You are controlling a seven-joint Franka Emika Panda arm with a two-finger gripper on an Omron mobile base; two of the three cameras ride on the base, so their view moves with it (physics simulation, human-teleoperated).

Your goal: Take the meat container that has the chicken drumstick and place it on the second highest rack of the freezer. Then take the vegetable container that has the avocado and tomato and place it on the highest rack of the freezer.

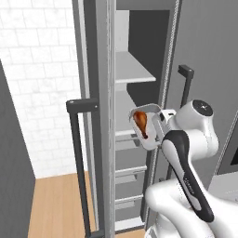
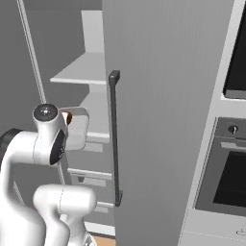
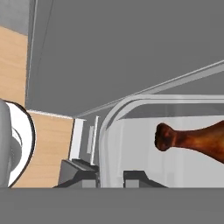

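Our tool point(image 3: 109, 177) is clenched on the near rim of the clear meat container point(image 3: 114, 131), with the chicken drumstick point(image 3: 192, 140) lying inside it. In the left base view the container point(image 1: 151, 128) hangs tipped in the open freezer point(image 1: 135, 116), below the highest rack point(image 1: 132, 74) and just beside the right door's edge point(image 1: 169, 69). We see the left door's dark handle point(image 1: 79, 162) close by and the ovens point(image 2: 230, 163) off right.

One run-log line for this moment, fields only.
phase: carrying | hand: shut on meat container rim | contents: chicken drumstick | position: raised at open freezer, not yet on a rack | vegetable container: pending
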